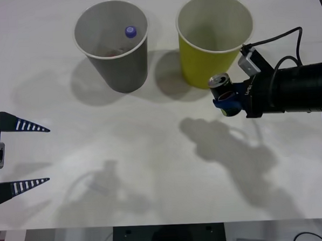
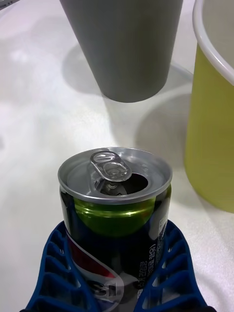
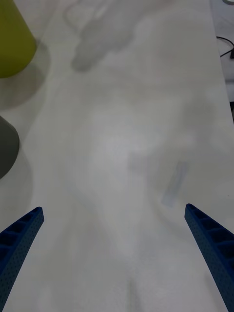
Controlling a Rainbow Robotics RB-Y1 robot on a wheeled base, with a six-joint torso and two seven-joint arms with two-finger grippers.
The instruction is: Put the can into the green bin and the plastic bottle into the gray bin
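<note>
Can point(image 2: 114, 204), opened, light and thin-walled, clasped low on its slick sides by right gripper point(image 1: 228, 99) beside green bin point(image 1: 213, 39) right of tabletop's point(image 1: 152, 153) middle; left gripper point(image 1: 22, 156) spread, idle.

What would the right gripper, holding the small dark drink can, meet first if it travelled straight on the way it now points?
Probably the dark gray cup-shaped bin, which stands ahead of the right gripper and small dark drink can. The yellow-green cup-shaped bin lies just beside that line; depth is unclear.
</note>
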